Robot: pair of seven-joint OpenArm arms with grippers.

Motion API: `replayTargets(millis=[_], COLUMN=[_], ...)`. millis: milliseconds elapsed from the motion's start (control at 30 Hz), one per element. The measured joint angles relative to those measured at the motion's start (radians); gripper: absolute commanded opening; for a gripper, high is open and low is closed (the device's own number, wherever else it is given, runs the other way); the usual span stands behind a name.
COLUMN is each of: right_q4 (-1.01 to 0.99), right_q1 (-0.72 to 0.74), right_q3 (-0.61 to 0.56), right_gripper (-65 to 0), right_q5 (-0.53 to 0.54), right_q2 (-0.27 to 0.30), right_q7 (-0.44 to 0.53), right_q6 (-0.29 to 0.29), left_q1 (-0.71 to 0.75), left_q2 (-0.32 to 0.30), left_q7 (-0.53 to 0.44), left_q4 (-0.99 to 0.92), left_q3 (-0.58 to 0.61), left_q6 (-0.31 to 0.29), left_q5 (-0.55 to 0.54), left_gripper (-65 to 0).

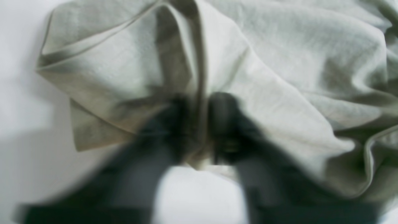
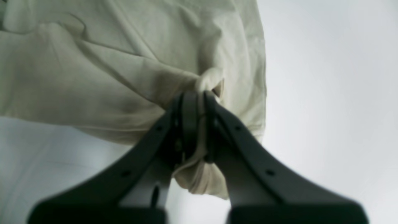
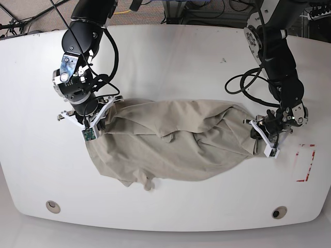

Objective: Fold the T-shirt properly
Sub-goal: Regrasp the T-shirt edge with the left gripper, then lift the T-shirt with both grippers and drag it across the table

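Khaki T-shirt [image 3: 176, 139] bunched across the middle of the white table [image 3: 170, 62], stretched loosely between two grips, wrinkled and sagging toward the near edge with a limp corner trailing below. Right gripper [image 2: 199, 124] clamped on a gathered wad of cloth at one end, jaws together with fabric bulging out above and below the fingers. Left gripper [image 1: 199, 124] blurred in its wrist view, jaws drawn together on a ridge of fabric at the other end; how much cloth sits between them, impossible to tell. Likely trouble: a thin or shallow pinch on the left, slipping free once tension comes on. On the right, a bundle of several layers rather than a single edge, so any lift likely to carry extra folds along and leave the shirt twisted instead of flat. Uneven pull from the two ends, dragging the heap sideways rather than spreading it. Sleeves and hem lost in the crumple, so no sure sign of matching corners held; wrong corners meaning a skewed fold. Hanging lower corner free to tuck under and stay creased.
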Motion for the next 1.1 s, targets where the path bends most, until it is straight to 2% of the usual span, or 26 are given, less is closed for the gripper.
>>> replayTargets(millis=[200, 767, 900, 1100], right_q4=[-0.01, -0.024, -0.024, -0.027], right_q1=[0.001, 0.062, 0.112, 0.228], right_q3=[-0.001, 0.0, 0.0, -0.006], right_gripper=[-65.0, -65.0, -65.0, -65.0], right_q5=[0.0, -0.005, -0.006, -0.008], right_q2=[0.0, 0.004, 0.031, 0.075], right_q7=[0.0, -0.001, 0.0, -0.012], right_q6=[0.0, 0.0, 0.001, 0.001], left_q1=[0.016, 0.02, -0.005, -0.124], left_q2=[0.002, 0.002, 0.004, 0.005], left_q7=[0.01, 0.316, 0.372, 0.479], left_q4=[0.094, 0.499, 0.573, 0.593], left_q3=[0.0, -0.003, -0.003, -0.002], left_q6=[0.0, 0.0, -0.001, -0.001], left_q5=[0.0, -0.008, -0.008, -0.012], left_gripper=[-65.0, -65.0, -65.0, -65.0])
